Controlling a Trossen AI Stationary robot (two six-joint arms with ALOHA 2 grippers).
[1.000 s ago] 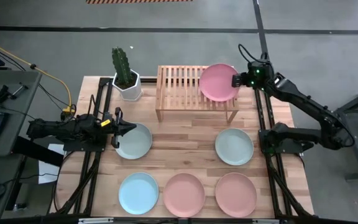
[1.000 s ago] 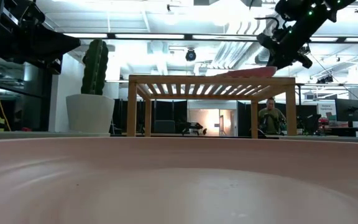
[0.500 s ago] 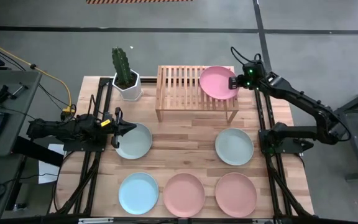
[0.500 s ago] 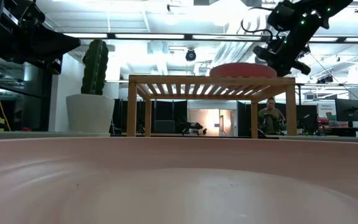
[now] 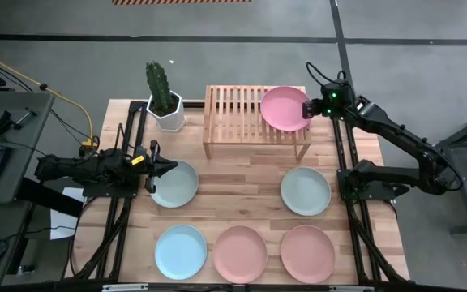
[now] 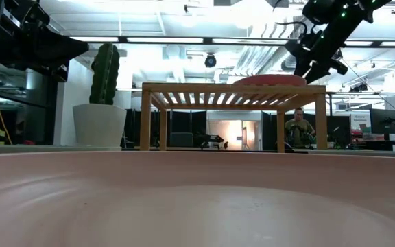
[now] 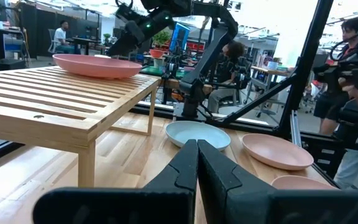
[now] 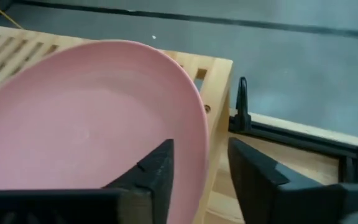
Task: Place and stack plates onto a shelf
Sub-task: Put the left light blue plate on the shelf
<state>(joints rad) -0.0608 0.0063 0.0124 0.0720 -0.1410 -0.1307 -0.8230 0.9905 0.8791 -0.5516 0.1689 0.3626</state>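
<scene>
With one round matte pink plate [image 5: 284, 107] lying flat on the right end of the low slatted shelf of pale natural wood [image 5: 235, 105], we count the first of six as delivered. In the right wrist view, the right gripper [image 8: 199, 167] has its two dark fingers parted, one on either side of the plate's rim, so we read this as a release, not a clamp; from above we see that gripper at the shelf's right edge, just beside the plate. From table height, the plate sits level on the slats.

Five plates wait on the bare tabletop. We see a pale mint green plate [image 5: 306, 191] right of centre, a second mint green plate [image 5: 175, 184] on the left, and along the front edge a light blue plate [image 5: 180, 251], a salmon pink plate [image 5: 240, 253] and another salmon pink plate [image 5: 306, 252] side by side, none touching.

Over on the left, the left gripper [image 5: 164, 168] rests pinched together, holding nothing, in the air above that left mint plate. Beside the shelf's left end stands a green cactus in a white hexagonal pot [image 5: 165, 100], untouched.

By our reckoning, the job is barely begun: one placed, five to go, and no stacking yet.
</scene>
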